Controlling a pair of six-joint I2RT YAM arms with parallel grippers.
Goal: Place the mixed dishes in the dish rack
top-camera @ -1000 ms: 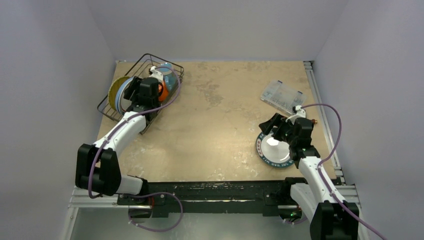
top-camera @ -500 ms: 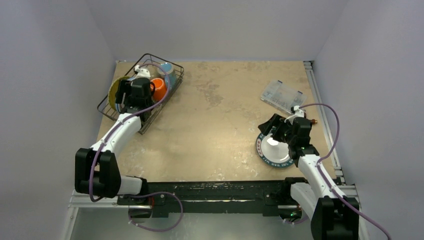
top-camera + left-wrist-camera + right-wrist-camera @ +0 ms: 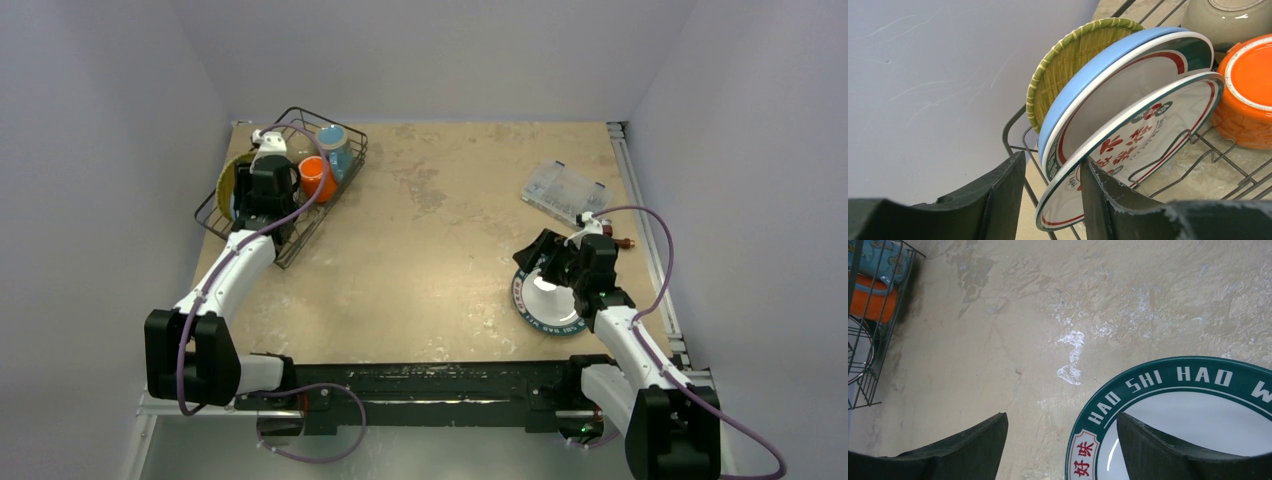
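The black wire dish rack (image 3: 345, 185) stands at the far left. It holds the yellow woven plate (image 3: 1073, 60), the blue plate (image 3: 1098, 67), a white teal-rimmed plate (image 3: 1128, 85) and a white red-lettered plate (image 3: 1153, 135) on edge. The orange cup (image 3: 1248, 95), cream cup (image 3: 1228, 15) and blue mug (image 3: 333, 145) are beside them. My left gripper (image 3: 1053, 160) is open, its jaws straddling the red-lettered plate's rim. Another teal-rimmed plate (image 3: 1198, 415) lies flat on the table at the right. My right gripper (image 3: 1062, 416) is open above its left rim.
A clear plastic compartment box (image 3: 565, 193) lies at the far right, beyond the flat plate (image 3: 540, 310). The side walls stand close to the rack and to the table's right edge. The rack's corner (image 3: 868, 340) shows in the right wrist view.
My left gripper has moved slightly left over the standing plates. My right gripper has shifted slightly over the flat plate's rim.
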